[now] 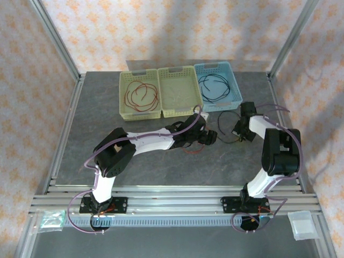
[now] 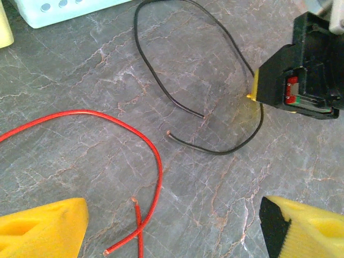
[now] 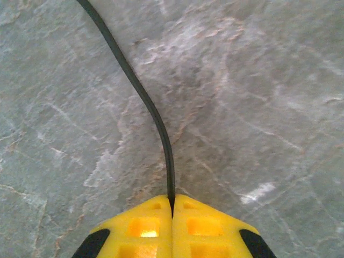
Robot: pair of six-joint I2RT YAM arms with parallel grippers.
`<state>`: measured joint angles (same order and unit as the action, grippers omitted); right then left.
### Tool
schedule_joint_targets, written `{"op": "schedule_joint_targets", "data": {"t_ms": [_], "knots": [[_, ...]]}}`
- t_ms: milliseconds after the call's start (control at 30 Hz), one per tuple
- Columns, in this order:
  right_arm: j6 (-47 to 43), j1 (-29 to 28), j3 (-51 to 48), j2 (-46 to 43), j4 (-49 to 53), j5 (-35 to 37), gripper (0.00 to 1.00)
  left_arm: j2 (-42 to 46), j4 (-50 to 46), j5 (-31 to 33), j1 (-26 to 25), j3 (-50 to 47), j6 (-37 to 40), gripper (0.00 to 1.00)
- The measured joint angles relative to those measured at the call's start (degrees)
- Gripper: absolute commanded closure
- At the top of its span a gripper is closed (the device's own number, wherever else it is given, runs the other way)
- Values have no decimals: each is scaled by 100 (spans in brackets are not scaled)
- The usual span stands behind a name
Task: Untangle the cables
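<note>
A black cable (image 3: pixel 145 99) lies in a loose loop on the grey table, and my right gripper (image 3: pixel 172 207) is shut on one stretch of it, down at table level. The same loop (image 2: pixel 161 80) shows in the left wrist view, with the right gripper (image 2: pixel 255 91) at its right side. A red cable (image 2: pixel 156 161) curves under my left gripper (image 2: pixel 174 228), its two ends crossing between the wide-apart yellow fingers (image 2: pixel 43 226). The left gripper is open and holds nothing. From above, the left gripper (image 1: pixel 208 137) and the right gripper (image 1: pixel 240 130) flank the black loop (image 1: pixel 220 128).
Three baskets stand in a row at the back. The left yellow one (image 1: pixel 122 97) holds a red cable (image 1: pixel 141 95), the middle one (image 1: pixel 177 70) stands beside it, and the blue one (image 1: pixel 215 66) holds a black cable (image 1: pixel 215 87). Metal frame posts stand at the table's corners.
</note>
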<state>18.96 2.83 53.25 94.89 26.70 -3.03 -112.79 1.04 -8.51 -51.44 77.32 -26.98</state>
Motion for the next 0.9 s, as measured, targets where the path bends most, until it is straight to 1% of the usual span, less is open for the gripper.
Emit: {"op": "schedule_joint_targets", "data": {"t_ms": [100, 233, 467, 700, 900], "knots": [[103, 114, -129, -389, -15, 275, 100, 17, 2, 2, 0, 0, 0, 16], [243, 151, -166, -1169, -15, 640, 100, 76, 4, 2, 0, 39, 4, 16], [304, 149, -162, -2367, 149, 1023, 100, 76, 15, -42, 31, 509, 26, 17], [-39, 149, 37, -3263, 501, 1038, 100, 72, 236, -240, 254, 748, -63, 17], [-420, 144, 481, -3484, 542, 896, 100, 24, 315, -310, 527, 748, -212, 18]]}}
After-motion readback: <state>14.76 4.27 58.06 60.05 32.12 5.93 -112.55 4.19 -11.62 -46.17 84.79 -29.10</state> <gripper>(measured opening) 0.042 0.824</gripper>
